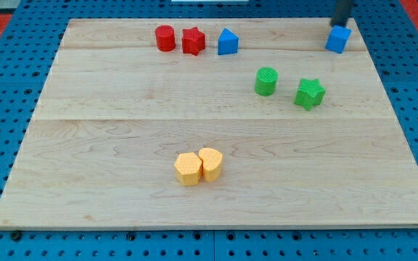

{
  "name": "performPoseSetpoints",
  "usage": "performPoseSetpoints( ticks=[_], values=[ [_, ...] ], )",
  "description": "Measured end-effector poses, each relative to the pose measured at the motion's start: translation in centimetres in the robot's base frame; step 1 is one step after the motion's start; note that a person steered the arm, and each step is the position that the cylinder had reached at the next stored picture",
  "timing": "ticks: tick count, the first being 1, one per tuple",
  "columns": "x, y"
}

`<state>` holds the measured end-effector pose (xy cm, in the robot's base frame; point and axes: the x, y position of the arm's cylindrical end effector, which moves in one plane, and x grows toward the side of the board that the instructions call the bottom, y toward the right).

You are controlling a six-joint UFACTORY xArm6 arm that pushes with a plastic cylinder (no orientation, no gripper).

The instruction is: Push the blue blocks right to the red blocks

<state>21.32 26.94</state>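
Note:
A red cylinder [165,38] and a red star block [193,41] stand side by side near the view's top, left of centre. A blue triangular block [228,42] sits just right of the red star, a small gap between them. A blue cube [338,39] stands far off at the view's top right. My rod comes down at the top right edge of the view; my tip [338,23] is just behind the blue cube, at its top side, touching or almost touching it.
A green cylinder [266,81] and a green star block [310,93] stand right of centre. Two yellow blocks [198,167] sit together in the lower middle. The wooden board [85,145] lies on a blue pegboard.

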Motion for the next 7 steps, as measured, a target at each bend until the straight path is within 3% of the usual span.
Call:
performPoseSetpoints(
  ticks=[2, 3, 4, 5, 6, 7],
  values=[
    [5.4, 0.5],
    [5.6, -2.2],
    [5.4, -8.5],
    [5.4, -9.3],
    [5.9, -9.5],
    [11.7, -4.9]
  ],
)
